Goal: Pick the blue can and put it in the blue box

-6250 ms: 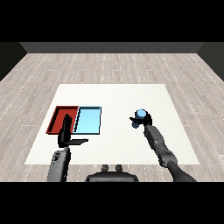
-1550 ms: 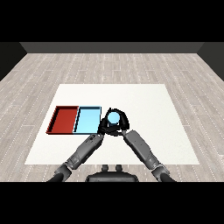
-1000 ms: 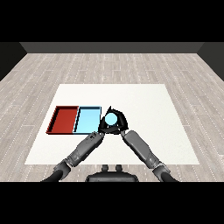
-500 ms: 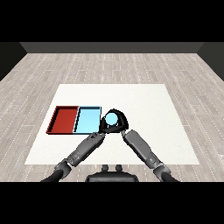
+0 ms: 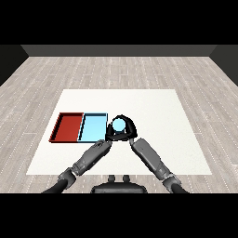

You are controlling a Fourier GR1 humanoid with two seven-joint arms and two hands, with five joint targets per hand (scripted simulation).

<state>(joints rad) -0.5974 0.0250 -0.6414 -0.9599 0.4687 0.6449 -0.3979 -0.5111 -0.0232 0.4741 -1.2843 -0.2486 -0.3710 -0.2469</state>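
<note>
The blue can point(image 5: 119, 125) is seen from above as a small light blue circle, and it is held just to the right of the light blue tray point(image 5: 93, 127), close to that tray's right edge. The black fingers of the right hand point(image 5: 128, 130) are curled round the can, and the left hand point(image 5: 110, 135) is pressed in against the can from the left side, though it cannot be told if its fingers are bent or straight. The red tray point(image 5: 69, 127) is laid touching the blue tray's left side on the white table point(image 5: 153, 111).
</note>
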